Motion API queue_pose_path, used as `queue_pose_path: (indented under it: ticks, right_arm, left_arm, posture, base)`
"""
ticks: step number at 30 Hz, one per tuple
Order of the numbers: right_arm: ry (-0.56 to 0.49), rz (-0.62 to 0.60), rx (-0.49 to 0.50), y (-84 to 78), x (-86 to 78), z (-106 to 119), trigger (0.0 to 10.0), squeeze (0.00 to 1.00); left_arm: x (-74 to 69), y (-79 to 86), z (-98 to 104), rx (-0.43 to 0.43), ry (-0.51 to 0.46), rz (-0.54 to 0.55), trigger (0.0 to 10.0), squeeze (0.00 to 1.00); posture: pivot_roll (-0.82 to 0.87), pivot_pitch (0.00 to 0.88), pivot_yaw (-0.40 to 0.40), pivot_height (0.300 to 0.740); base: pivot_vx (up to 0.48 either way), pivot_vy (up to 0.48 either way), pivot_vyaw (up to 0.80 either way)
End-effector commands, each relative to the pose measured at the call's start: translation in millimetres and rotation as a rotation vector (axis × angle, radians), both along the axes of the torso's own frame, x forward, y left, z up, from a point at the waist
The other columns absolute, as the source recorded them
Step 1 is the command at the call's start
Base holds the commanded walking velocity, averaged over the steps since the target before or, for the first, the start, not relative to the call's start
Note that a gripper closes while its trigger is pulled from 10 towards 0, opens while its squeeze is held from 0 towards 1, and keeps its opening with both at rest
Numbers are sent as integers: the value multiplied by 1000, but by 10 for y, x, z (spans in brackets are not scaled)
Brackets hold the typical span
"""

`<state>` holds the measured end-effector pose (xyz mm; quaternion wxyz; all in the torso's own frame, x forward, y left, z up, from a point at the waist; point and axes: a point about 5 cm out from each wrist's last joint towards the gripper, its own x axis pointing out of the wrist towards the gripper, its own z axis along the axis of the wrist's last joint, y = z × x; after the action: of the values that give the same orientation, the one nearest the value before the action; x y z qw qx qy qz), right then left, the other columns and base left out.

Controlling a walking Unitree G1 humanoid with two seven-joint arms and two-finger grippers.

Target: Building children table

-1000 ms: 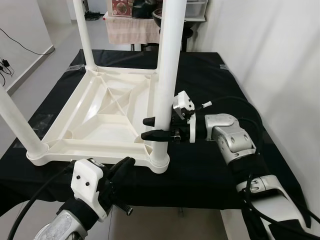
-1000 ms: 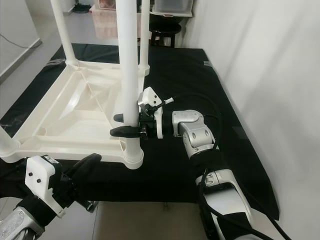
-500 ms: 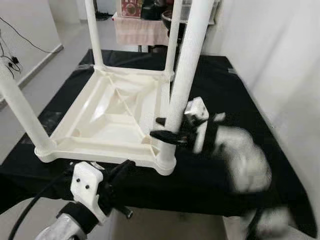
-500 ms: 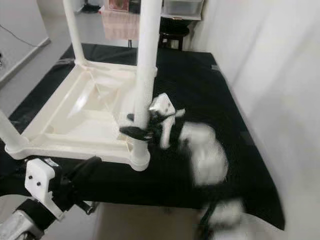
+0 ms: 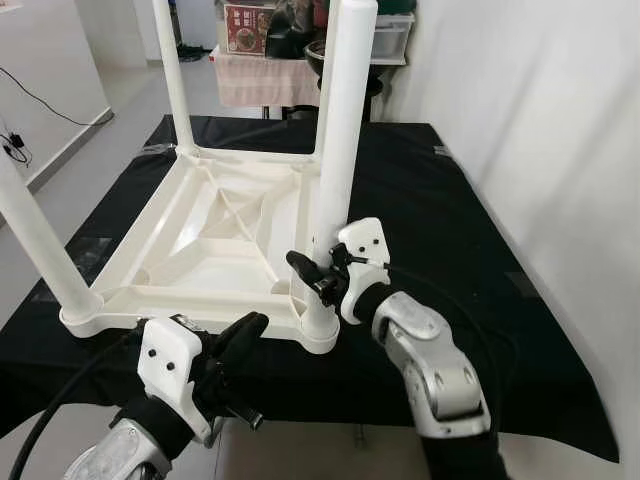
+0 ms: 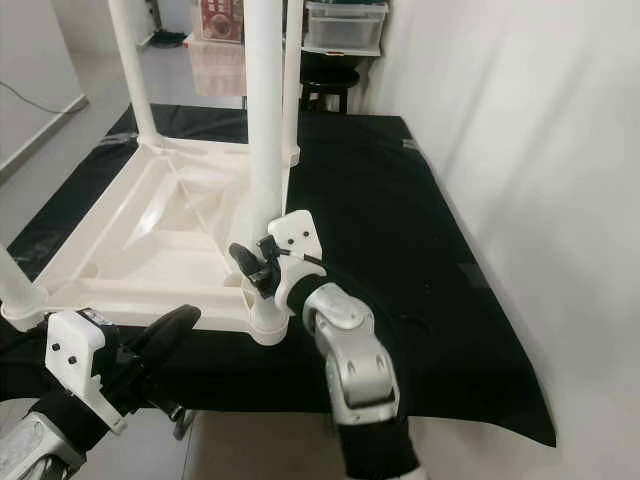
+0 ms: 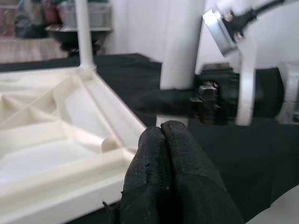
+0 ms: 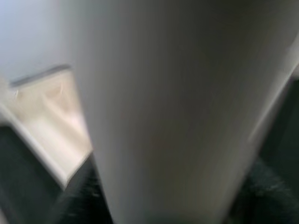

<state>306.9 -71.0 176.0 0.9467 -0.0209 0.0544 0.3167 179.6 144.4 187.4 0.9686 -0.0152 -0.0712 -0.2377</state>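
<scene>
Children's table (image 5: 215, 235), cream plastic, lies upside down on the black-draped worktop (image 5: 450, 230), legs pointing up. Right end effector (image 5: 318, 278) clasps the near leg (image 5: 335, 150) low down; left end effector (image 5: 238, 335) hovers pinched closed, empty.

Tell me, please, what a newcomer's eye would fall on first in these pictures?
An upturned white plastic table lies on a black cloth, its legs pointing up. The right pincer grips the near right leg low down, while the left pincer waits shut before the table's near edge.
</scene>
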Motion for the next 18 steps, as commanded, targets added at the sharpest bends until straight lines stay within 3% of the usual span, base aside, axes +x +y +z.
queue_pose_path:
  ticks: [1, 5, 6, 7, 8, 9, 13, 18]
  right_arm:
    - [8, 53, 21, 26, 21, 46, 10000, 1000]
    - [-28, 123, 49, 27, 54, 165, 10000, 1000]
    - [-53, 226, 69, 25, 71, 255, 10000, 1000]
    - [-53, 226, 69, 25, 71, 255, 10000, 1000]
    - [-108, 487, 38, -27, 66, 375, 10000, 133]
    - [-108, 574, 19, -69, 76, 389, 10000, 0]
    - [-102, 632, 6, -109, 98, 393, 10000, 0]
    - [-78, 722, 5, -163, 282, 421, 10000, 0]
  left_arm:
    - [11, -5, -36, -2, 15, 3, 10000, 0]
    - [16, -7, -39, -4, 17, -1, 10000, 0]
    - [20, -10, -41, -6, 18, -4, 10000, 0]
    - [20, -10, -41, -6, 18, -4, 10000, 0]
    - [26, -17, -45, -8, 21, -8, 10000, 0]
    - [26, -18, -46, -9, 21, -8, 10000, 0]
    - [25, -19, -47, -9, 22, -9, 10000, 0]
    - [13, -22, -55, -9, 26, -10, 10000, 0]
  posture:
    - [42, 83, -79, 740]
    - [37, 76, -72, 740]
    - [36, 75, -70, 740]
    - [36, 75, -70, 740]
    - [38, 69, -68, 740]
    - [38, 69, -68, 740]
    - [38, 69, -68, 740]
    - [51, 68, -63, 740]
  base:
    - [0, 0, 0]
    - [0, 0, 0]
    - [0, 0, 0]
    - [0, 0, 0]
    - [0, 0, 0]
    - [0, 0, 0]
    - [0, 0, 0]
    - [0, 0, 0]
